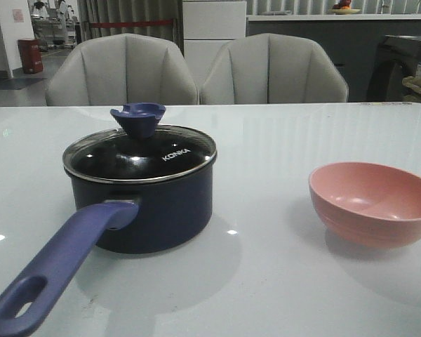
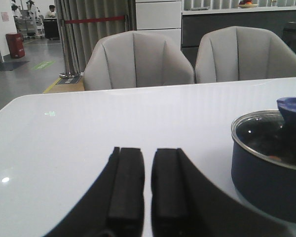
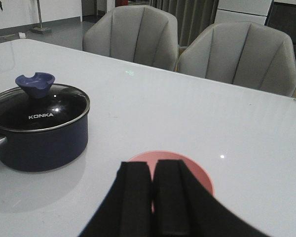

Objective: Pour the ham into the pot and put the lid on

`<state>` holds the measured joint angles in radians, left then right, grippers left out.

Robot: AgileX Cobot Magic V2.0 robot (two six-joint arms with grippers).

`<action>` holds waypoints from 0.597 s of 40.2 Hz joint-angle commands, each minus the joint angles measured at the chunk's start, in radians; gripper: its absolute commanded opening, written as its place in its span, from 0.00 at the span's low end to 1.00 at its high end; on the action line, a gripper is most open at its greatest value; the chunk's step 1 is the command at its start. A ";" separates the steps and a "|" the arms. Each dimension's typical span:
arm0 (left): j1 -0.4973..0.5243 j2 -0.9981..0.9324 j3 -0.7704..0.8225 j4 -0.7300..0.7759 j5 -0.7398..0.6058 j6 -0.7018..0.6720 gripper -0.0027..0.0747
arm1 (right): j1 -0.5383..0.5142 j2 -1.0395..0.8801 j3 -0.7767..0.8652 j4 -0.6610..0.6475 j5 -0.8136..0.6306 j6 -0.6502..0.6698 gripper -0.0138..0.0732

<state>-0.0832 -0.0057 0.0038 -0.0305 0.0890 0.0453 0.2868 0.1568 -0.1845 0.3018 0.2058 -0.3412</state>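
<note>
One pot (image 1: pixel 151 210) left of centre on my white table (image 1: pixel 281 147), glass lid (image 1: pixel 140 153) seated on it, empty pink bowl (image 1: pixel 373 203) well apart to its right, my left end effector (image 2: pixel 148 185) and right end effector (image 3: pixel 153 195) both nearly closed, gripping nothing.

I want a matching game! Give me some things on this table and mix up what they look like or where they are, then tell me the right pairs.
Things:
1. round glass lid with a purple-blue knob
2. round pink bowl
3. long purple-blue pot handle
4. dark navy saucepan

Descriptions:
A. has a hole at its end
B. sits on top of the pot
C. stands alone on the right side of the table
D. closed by the lid

Pairs: 1-B, 2-C, 3-A, 4-D
</note>
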 commanded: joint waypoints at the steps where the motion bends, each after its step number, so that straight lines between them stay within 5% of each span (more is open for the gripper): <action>1: 0.001 -0.022 0.034 0.011 -0.149 -0.017 0.22 | 0.002 0.011 -0.025 0.007 -0.072 -0.009 0.34; 24: 0.021 -0.022 0.034 0.011 -0.110 -0.038 0.22 | 0.002 0.011 -0.025 0.007 -0.072 -0.009 0.34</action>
<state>-0.0653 -0.0057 0.0062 -0.0204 0.0617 0.0134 0.2868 0.1568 -0.1845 0.3018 0.2058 -0.3412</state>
